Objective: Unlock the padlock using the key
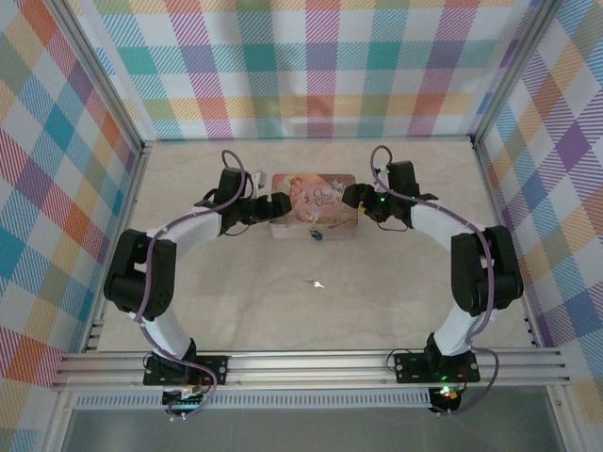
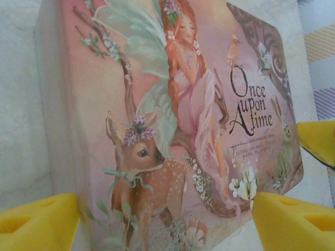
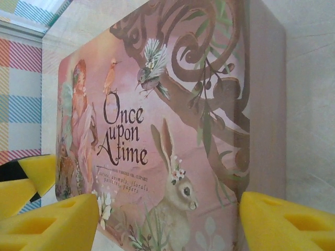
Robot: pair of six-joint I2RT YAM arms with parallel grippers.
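- Pale marbled table (image 1: 236, 311), plaid walls (image 1: 311, 66) on 3 sides; both arms curve in twd the middle.
- Pink illustrated tin (image 1: 314, 200) lies flat btw the tools: left gripper (image 1: 271, 207) at one short end, right gripper (image 1: 356, 198) at the other.
- Left gripper: yellow fingers (image 2: 36, 225) wide apart w/ the tin's end between them. Looks unclamped, nothing held.
- Right gripper: fingers (image 3: 282, 225) also spread either side of the tin's end. Can't tell if the pads press or stand free.
- Padlock (image 1: 317, 234): tiny blue speck at the tin's near edge, approx midway btw the two tools and a bit back twd the bases. Can't tell if it's hooked to a clasp.
- Key (image 1: 318, 282): pale glint flat on bare table, well behind both tools, apart from the tin.
- Handling (my guess): key is thin, stiff, light, prob slippery on the smooth top. Lying flat it gives little to pinch, so take the bow w/ tips nearly closed.
- Padlock is small, hard, light and prob skids or swings. Pinch the body by its flat sides and leave the keyhole free.
- In the way: the tin is bulky next to both. Either tool, astride it, would need to back off and narrow before going for the key.
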